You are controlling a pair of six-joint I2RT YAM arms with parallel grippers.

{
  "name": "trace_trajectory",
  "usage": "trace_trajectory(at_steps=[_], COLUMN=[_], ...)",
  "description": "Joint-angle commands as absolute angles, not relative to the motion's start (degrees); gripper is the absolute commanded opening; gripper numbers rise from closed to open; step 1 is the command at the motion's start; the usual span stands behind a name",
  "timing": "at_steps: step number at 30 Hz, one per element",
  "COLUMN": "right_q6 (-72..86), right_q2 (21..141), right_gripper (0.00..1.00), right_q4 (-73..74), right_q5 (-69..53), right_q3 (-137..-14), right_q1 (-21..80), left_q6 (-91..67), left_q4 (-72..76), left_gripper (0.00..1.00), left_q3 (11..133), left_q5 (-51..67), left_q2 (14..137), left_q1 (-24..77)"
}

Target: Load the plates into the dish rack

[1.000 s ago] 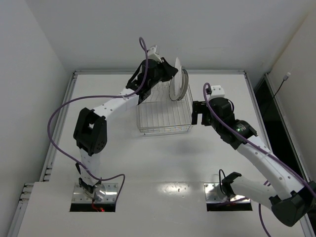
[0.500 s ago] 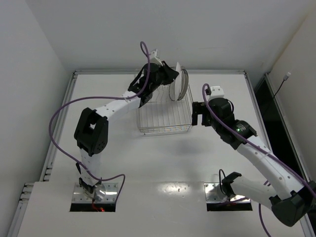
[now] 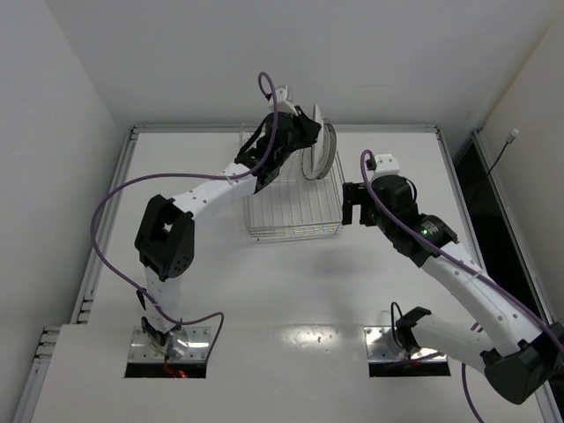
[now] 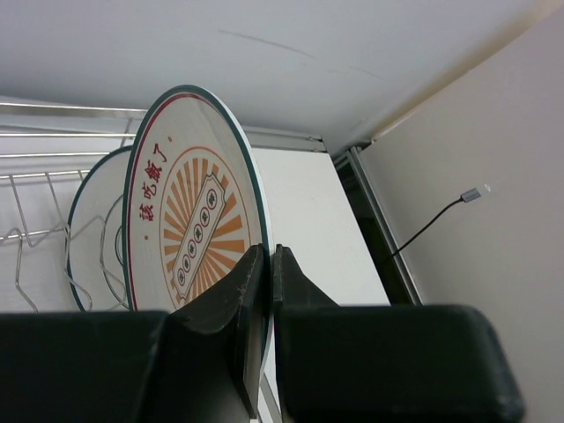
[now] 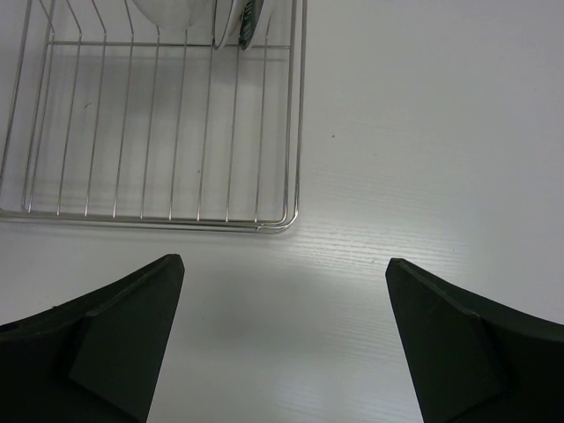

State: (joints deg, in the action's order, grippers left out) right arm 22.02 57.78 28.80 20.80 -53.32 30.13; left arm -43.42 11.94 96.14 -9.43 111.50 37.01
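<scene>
left tool [image 4: 269, 264] clenched on the upright sunburst plate [image 4: 189, 220] above the dish rack [image 3: 291, 211]; right tool [image 5: 282, 264] released beside it.

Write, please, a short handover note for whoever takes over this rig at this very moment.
Grippers: the left end effector is shut on the rim of the sunburst plate, holding it upright over the far right end of the dish rack. The right end effector is open and empty above the table, by the rack's near right corner.
Done: the white plate stands on edge in the rack, beside the sunburst plate.
Left: seat the sunburst plate in the rack (its lower edge is hidden), release, withdraw.
</scene>
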Motion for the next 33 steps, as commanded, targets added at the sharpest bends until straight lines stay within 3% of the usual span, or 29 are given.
trace_trajectory(at_steps=[1,33], right_q6=[21.4,20.9], right_q2=[57.7,57.2], right_gripper=[0.97,0.97], right_q4=[27.2,27.8], right_q5=[20.7,20.1], right_q3=[-52.7,-52.1], right_q1=[30.0,30.0], left_q6=[-41.8,-44.7], left_q4=[16.5,10.6], left_gripper=[0.0,0.0], left_q3=[99.3,99.8], left_q5=[-12.3,-17.0], left_q2=[107.8,115.5], left_q1=[37.4,37.4])
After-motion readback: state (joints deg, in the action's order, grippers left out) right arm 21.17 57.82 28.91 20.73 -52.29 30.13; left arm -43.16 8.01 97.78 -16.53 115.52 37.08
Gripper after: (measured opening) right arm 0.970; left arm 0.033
